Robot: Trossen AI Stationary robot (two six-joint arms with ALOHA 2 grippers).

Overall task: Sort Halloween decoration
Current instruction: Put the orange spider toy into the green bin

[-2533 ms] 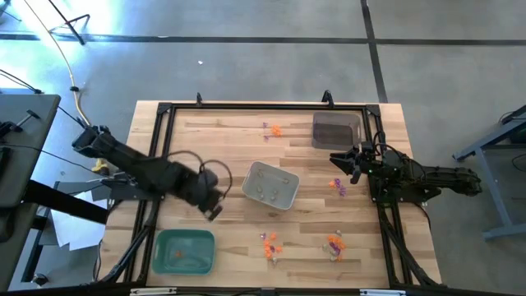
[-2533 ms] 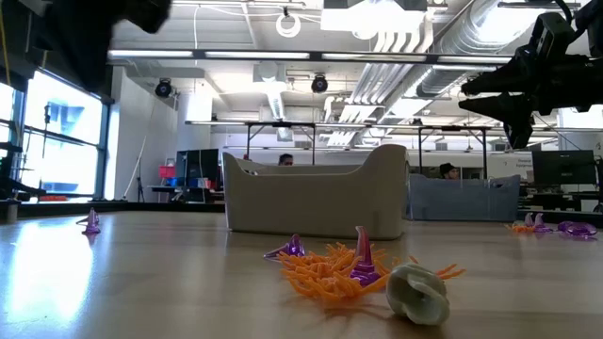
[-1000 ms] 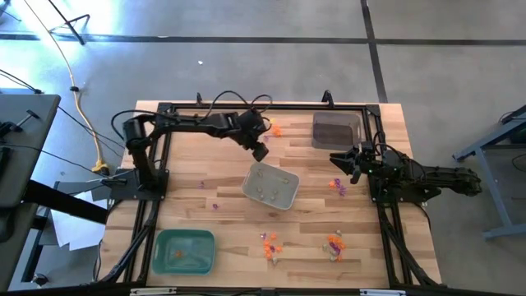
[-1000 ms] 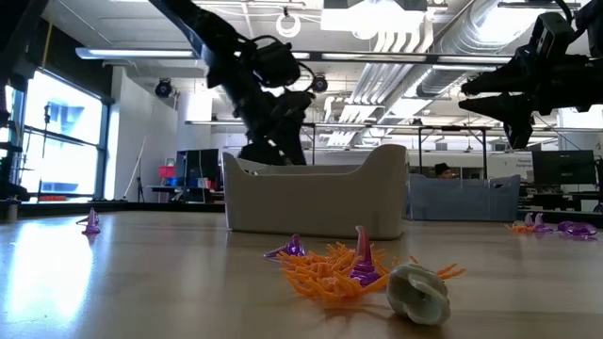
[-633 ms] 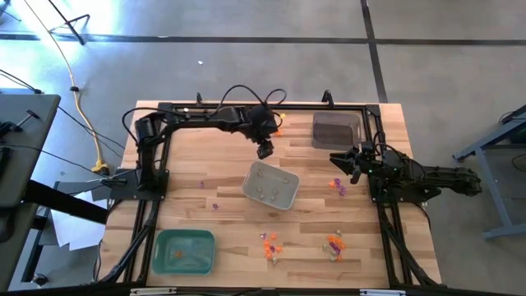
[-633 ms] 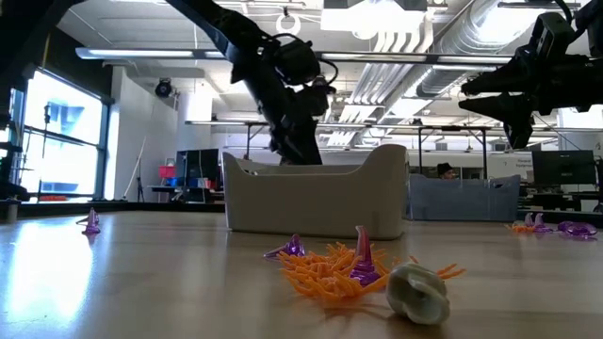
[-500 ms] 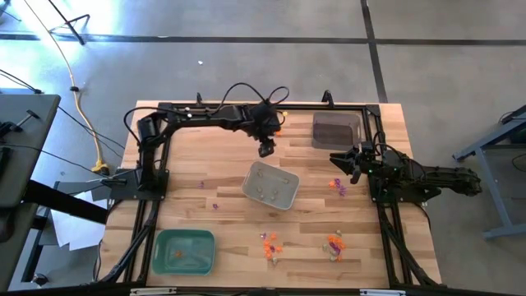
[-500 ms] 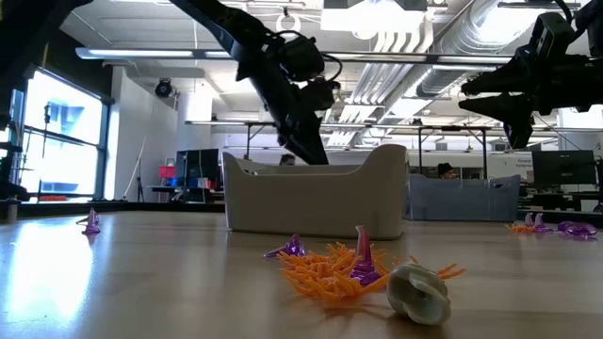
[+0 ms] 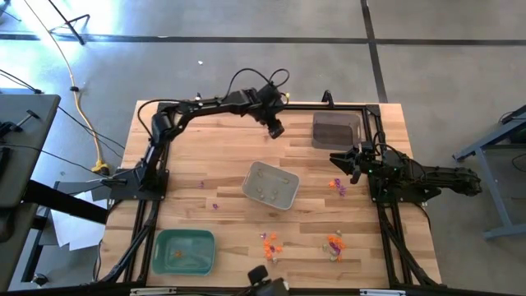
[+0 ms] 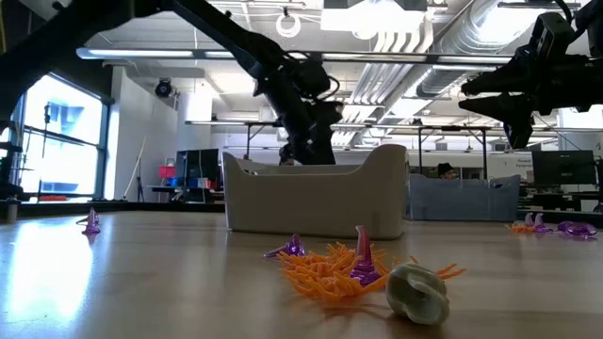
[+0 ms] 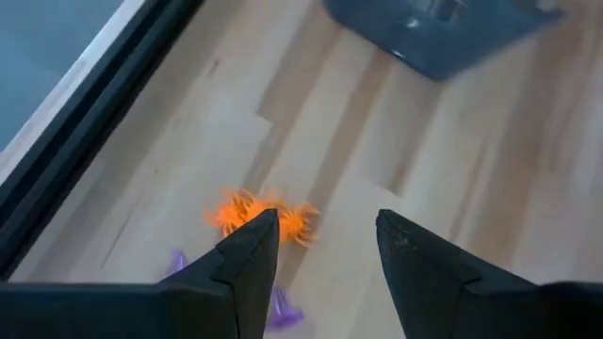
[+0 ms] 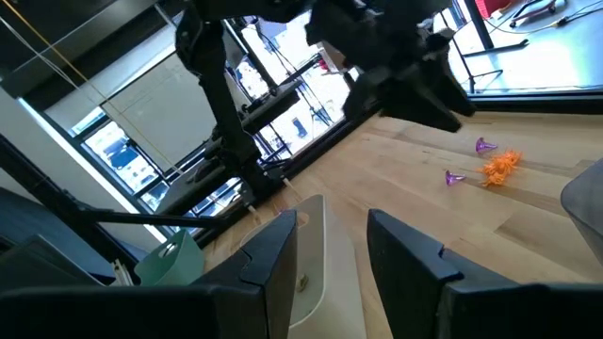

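Observation:
The Halloween decoration lies scattered on the wooden table: a spiky orange trinket (image 11: 259, 213) with two purple ones (image 11: 281, 307) near the far edge, and other clusters (image 9: 337, 186), (image 9: 269, 244), (image 9: 334, 243). My left gripper (image 9: 276, 128) hovers open over the far orange trinket (image 9: 275, 131), which shows just beyond its fingertips (image 11: 252, 235) in the left wrist view. Nothing is between its fingers. My right gripper (image 9: 343, 161) waits open at the table's right side, above the surface.
A pale tray (image 9: 271, 185) holding a few trinkets sits mid-table. A dark tray (image 9: 335, 130) stands at the far right and a green tray (image 9: 185, 251) at the near left. Small purple bits (image 9: 215, 205) lie left of centre. A black frame (image 9: 246, 105) edges the table.
My left gripper has swung from above the pale tray's far left corner toward the table's far edge and a little to the right. It now hangs over the orange trinket beside the dark tray. Nothing on the table has moved.

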